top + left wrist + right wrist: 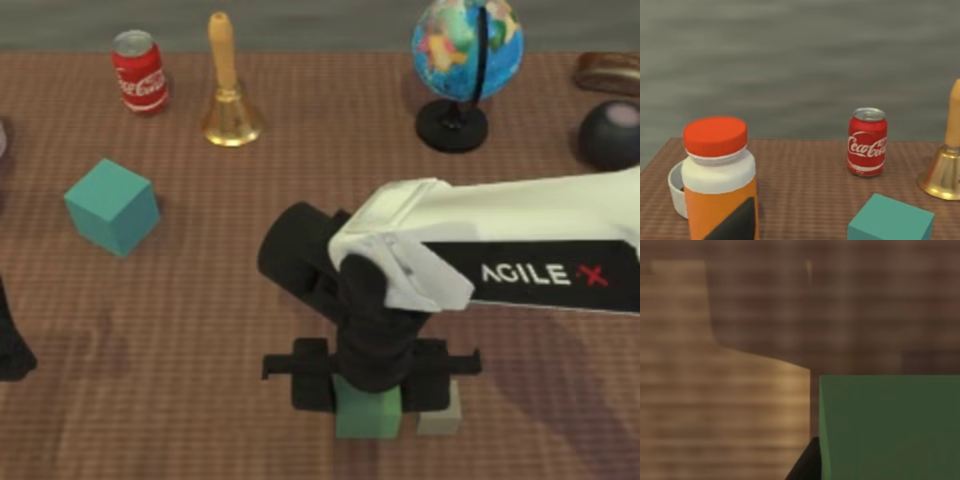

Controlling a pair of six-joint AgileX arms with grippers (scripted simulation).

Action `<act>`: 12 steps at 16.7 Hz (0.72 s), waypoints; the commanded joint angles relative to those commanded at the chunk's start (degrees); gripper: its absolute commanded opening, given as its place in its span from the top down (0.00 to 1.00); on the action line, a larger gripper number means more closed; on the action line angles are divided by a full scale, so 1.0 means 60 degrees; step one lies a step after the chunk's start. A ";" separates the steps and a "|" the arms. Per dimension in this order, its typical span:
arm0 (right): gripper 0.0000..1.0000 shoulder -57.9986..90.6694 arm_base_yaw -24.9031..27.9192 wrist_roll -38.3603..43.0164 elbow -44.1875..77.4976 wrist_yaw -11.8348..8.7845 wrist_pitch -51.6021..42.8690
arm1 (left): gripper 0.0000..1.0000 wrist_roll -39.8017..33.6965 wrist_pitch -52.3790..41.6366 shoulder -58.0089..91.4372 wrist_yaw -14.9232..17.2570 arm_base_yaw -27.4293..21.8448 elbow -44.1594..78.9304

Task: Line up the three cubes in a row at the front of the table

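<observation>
At the table's front edge, right gripper [368,385] sat over the green cube [366,412].
Teal cube [112,206] lay well apart toward the left, nearer the parked left arm; green cube sat just beside the beige-grey cube [440,412]; finger state: cannot tell.

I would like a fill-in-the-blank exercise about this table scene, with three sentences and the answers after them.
1. The right arm's tool is directly above the medium matte ____ cube.
2. The small beige-grey cube sits beside that cube, on its ____ side in the top view.
3. The large teal cube lies apart from both, in front of the red ____ can.

Missing words: green; right; Coca-Cola
</observation>
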 joint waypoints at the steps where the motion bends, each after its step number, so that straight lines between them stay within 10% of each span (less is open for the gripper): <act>1: 1.00 0.0094 0.0011 0.0002 -0.0127 0.0004 0.0204 | 0.00 0.0000 0.0000 0.0000 0.0000 0.0000 0.0000; 6: 1.00 0.0155 0.0020 0.0005 -0.0206 0.0008 0.0319 | 0.00 0.0000 0.0000 0.0000 0.0000 0.0000 0.0000; 12: 0.55 0.0155 0.0020 0.0005 -0.0206 0.0008 0.0319 | 0.00 0.0000 0.0000 0.0000 0.0000 0.0000 0.0000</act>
